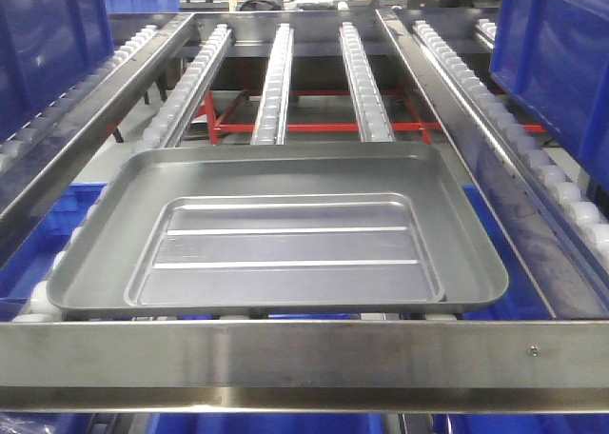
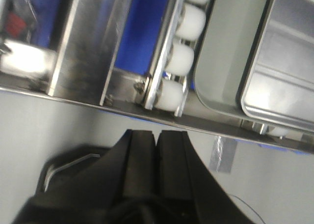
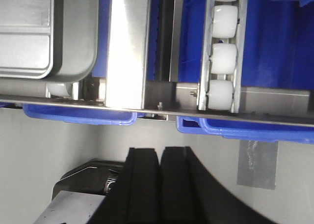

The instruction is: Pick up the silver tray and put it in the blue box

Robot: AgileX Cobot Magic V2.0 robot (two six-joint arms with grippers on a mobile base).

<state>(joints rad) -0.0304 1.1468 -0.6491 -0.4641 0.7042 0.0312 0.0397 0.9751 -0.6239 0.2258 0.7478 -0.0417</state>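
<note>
Left gripper (image 2: 157,134), right gripper (image 3: 159,151) closed, empty.

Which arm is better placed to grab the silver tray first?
Left, narrowly. Both tools are shut, short of the rack. The silver tray lies just beside the left tool, past one roller track; a wide steel rail separates it from the right tool.

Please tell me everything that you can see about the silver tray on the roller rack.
The silver tray is a wide, shallow rectangle of dull grey metal with rounded corners, a raised rim and a recessed centre panel bearing two long ridges. It is empty and lies flat, open side up, on the white rollers, just behind the front steel bar. The left gripper and the right gripper are apart from it.
</note>
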